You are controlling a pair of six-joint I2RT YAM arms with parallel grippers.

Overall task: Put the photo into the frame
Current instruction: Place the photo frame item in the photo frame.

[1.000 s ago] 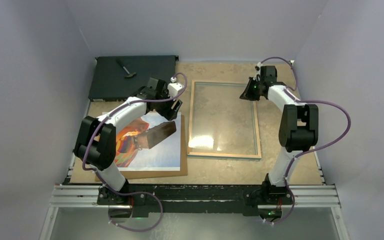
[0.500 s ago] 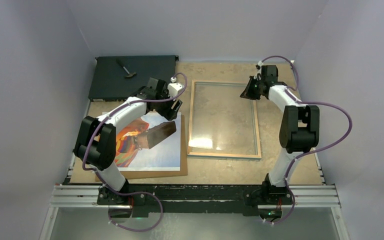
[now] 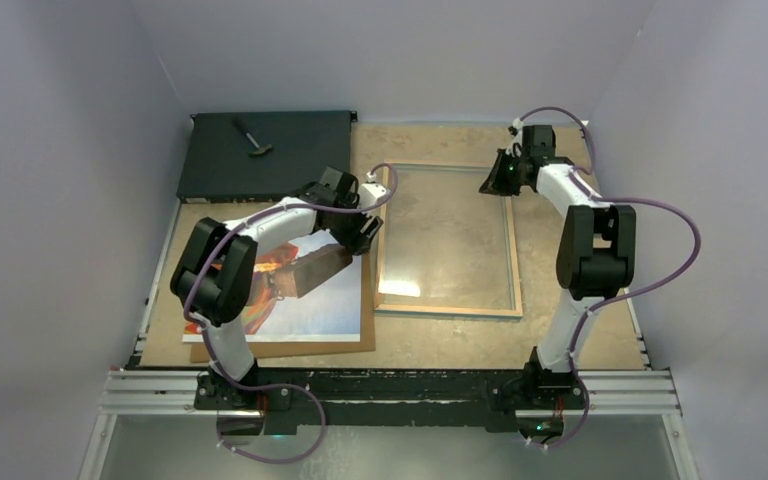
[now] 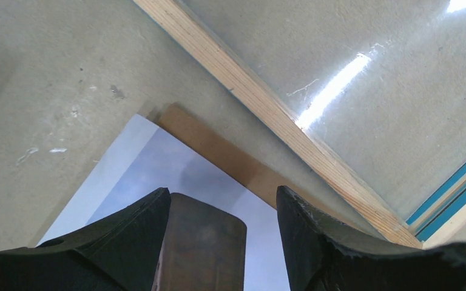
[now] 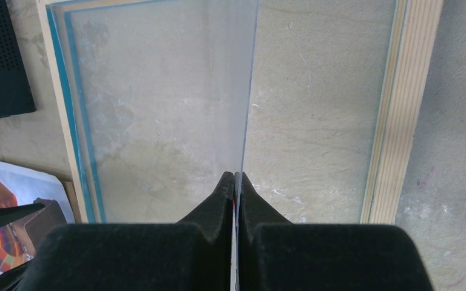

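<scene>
On the near left of the table (image 3: 440, 140), the photo (image 3: 325, 305) lies face up on a brown backing panel (image 3: 280, 348). It is just beside the frame (image 3: 450, 311), which rests at the middle of the table with its bare light-wood back upward. We see an orange-red balloon with a dark brown basket against pale blue sky, and the print's far right corner sticks out past the panel's far edge. We judge the print to be light, thin and floppy. It will crease if pinched hard, and it lies so flat that a finger will struggle to get under it. The best hold looks like that far right corner or the edge near it, where the paper sticks out past the panel's rim and could be nipped from both faces. The left claw (image 4: 223, 197) hangs over this corner with its jaws spread wide and nothing between them; we cannot tell whether it touches the paper. The frame looks stiff and light, with thin rails and a line of light blue along the inner edge, so it should be held by a rail. The right claw (image 5: 235, 177) is at the frame's far right corner, pinched tight on the edge of a clear pane (image 5: 170, 109) that looks raised at that side. We take the pane to be slick and brittle. A flat black box (image 3: 260, 165) sits at the far left.
</scene>
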